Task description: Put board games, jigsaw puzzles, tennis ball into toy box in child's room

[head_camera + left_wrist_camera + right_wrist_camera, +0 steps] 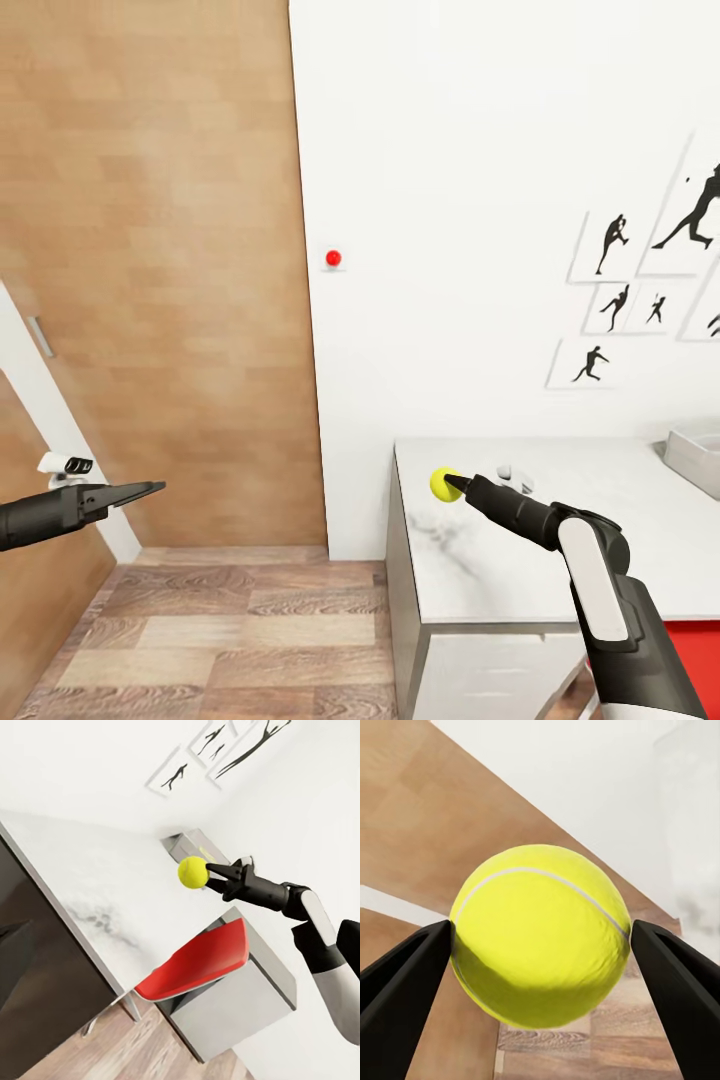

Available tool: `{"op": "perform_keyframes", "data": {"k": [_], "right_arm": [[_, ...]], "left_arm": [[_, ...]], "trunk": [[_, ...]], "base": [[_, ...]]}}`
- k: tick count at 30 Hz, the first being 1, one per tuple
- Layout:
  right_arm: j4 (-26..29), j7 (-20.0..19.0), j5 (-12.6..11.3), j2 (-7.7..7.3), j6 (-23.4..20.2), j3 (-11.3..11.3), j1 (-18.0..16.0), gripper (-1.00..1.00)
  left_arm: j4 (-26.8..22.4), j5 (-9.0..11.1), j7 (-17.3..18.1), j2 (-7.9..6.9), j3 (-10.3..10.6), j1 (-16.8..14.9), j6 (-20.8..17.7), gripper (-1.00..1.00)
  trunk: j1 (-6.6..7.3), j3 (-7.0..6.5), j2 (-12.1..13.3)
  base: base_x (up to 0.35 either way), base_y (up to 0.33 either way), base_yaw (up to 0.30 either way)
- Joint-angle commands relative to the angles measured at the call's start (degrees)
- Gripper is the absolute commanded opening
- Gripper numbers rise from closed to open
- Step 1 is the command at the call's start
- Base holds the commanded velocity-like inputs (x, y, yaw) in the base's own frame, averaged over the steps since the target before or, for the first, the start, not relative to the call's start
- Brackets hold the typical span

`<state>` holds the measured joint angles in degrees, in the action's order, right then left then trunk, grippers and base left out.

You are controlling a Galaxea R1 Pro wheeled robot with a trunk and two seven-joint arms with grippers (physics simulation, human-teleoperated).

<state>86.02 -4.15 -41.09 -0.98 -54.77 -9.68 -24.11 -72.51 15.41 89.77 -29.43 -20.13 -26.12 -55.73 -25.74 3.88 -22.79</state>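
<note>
Right gripper held the yellow felt tennis ball between both fingers above the pale grey table; left gripper appeared open, empty.

Bright, even, sharp renders (no glare), soft shadow beneath the tennis ball

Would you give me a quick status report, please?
Right gripper shut on tennis ball, above table. Left gripper empty, off to the side. Grey tray at table's far end.
</note>
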Motion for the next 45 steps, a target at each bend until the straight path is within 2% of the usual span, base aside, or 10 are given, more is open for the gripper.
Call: {"op": "perform_keyframes", "data": {"k": [1,20,45], "right_arm": [[0.0,-0.5,0.4,0.01,-0.3,-0.1,-0.1,-1.0],[0.0,-0.7,0.4,0.02,-0.3,-0.2,-0.1,-1.0],[0.0,-0.7,0.4,0.01,-0.2,-0.2,-0.1,-1.0]], "left_arm": [[0.0,-0.1,0.2,-0.02,0.0,0.0,-0.6,1.0],[0.0,-0.2,0.2,0.06,0.1,0.0,-0.6,1.0],[0.0,-0.2,0.2,0.03,0.1,0.0,-0.6,1.0]], "trunk": [[-0.04,0.04,-0.1],[-0.04,-1.37,-0.1],[-0.04,-0.82,-0.1]], "base": [[0.0,0.0,0.0],[0.0,0.0,-0.015],[0.0,0.0,-0.257]]}}
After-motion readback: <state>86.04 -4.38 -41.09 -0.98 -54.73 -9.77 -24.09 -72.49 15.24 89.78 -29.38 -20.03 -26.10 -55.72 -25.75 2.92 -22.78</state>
